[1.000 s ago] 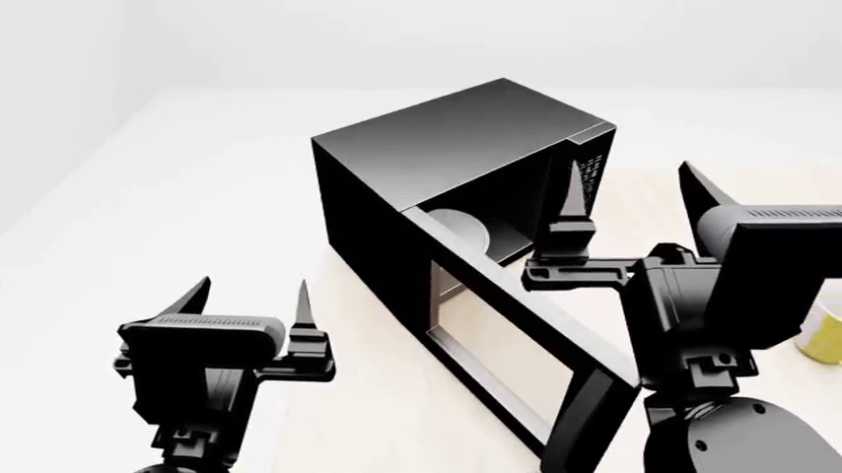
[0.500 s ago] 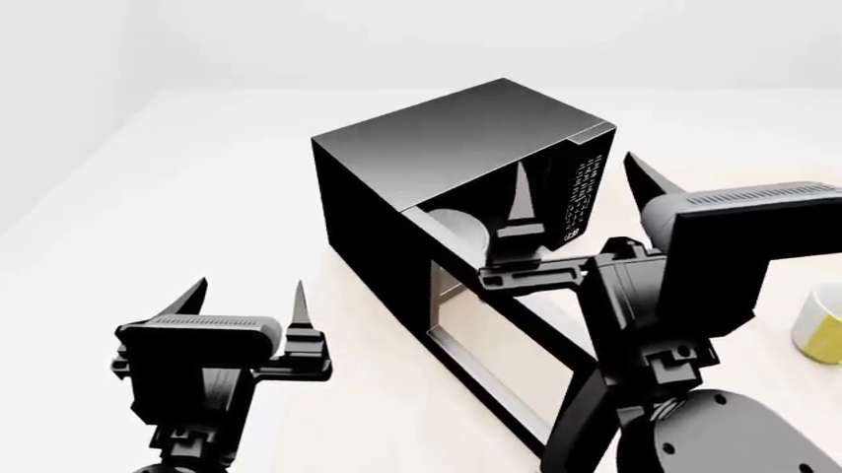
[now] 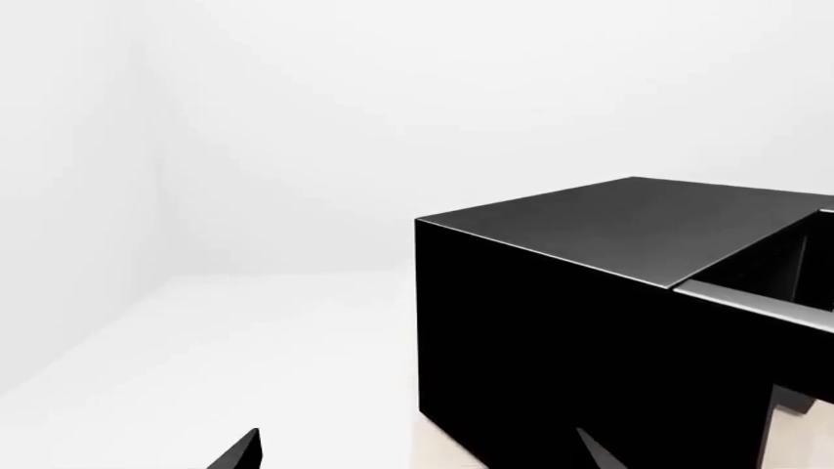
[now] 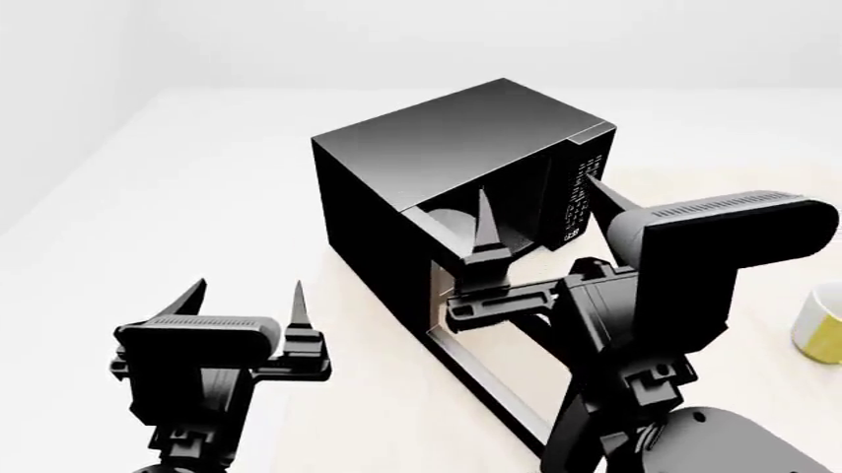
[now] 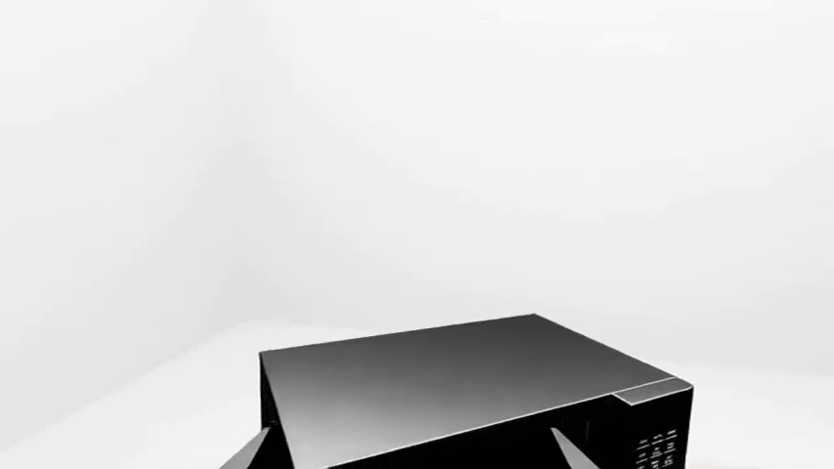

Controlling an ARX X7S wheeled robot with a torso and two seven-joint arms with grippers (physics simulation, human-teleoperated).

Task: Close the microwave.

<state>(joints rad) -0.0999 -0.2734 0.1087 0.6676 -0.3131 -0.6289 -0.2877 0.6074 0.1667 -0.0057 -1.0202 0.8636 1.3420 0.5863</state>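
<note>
A large black microwave (image 4: 448,158) sits on the pale table (image 4: 382,414) with its windowed door (image 4: 494,389) swung wide toward the robot, the white plate (image 4: 455,225) just visible in the cavity. The right gripper (image 4: 533,222) hovers directly in front of the opening, fingers spread and holding nothing, with the door's inner face below and just beside it. The left gripper (image 4: 244,301) hangs well apart from the appliance, off its solid side wall, also spread and empty.

The microwave looks heavy and rigid enough that it is unlikely to slide under a light shove, while the door should turn easily on its hinge. No grasp seems needed: a push with the right gripper on the door's outer face, near the free edge far from the hinge, would probably give the most leverage. The glossy panel could let a fingertip skid.

The head view shows the open door, both grippers and a yellow mug (image 4: 822,320) off to the far side of the right arm. The left wrist view shows the cabinet's blank side and top, with two fingertips (image 3: 241,451) at the frame's edge. The right wrist view looks over the top of the cabinet and catches the white-marked keypad (image 5: 654,447), but none of the door.
</note>
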